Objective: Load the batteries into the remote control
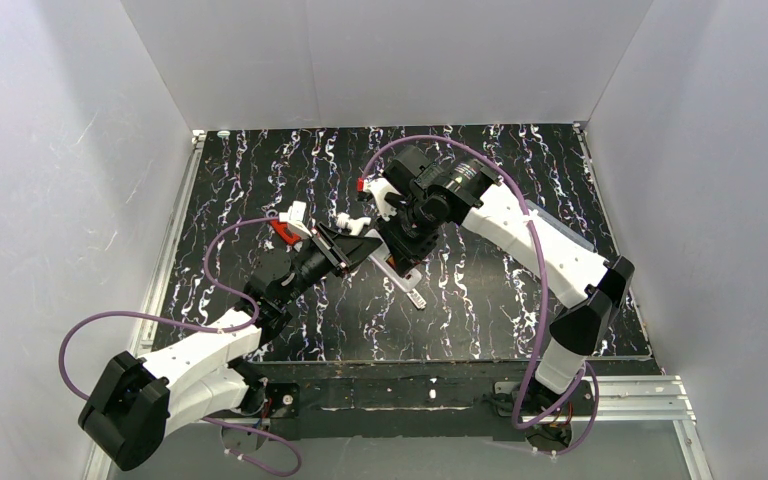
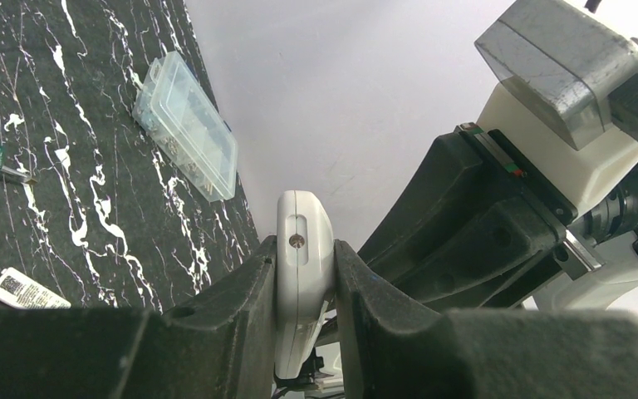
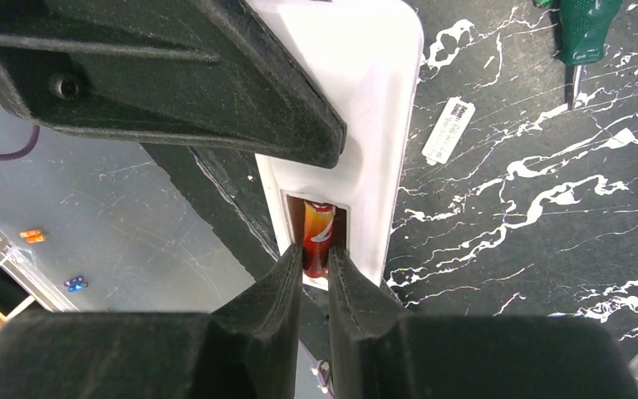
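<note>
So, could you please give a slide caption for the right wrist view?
Right tool straddling a red-orange battery in the bay of the white remote control.

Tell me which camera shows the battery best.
Right wrist: the battery sits in plain view in the remote control's open bay. Left wrist shows only the remote's edge; from the top, arms hide it.

Remote control (image 3: 382, 100) is showing plain wht; battery (image 3: 318, 237) is glowing red-orange w/ a wht mark. Table (image 1: 260, 180) is wearing blk w/ wht marble veins. Screwdriver (image 3: 586, 29), at 1 o'clock in right wrist view, is showing a green handle. Fingers (image 3: 257, 324) of right gripper (image 3: 316, 270) are looking matte blk. Cables (image 1: 440, 138) are running purple.
</note>
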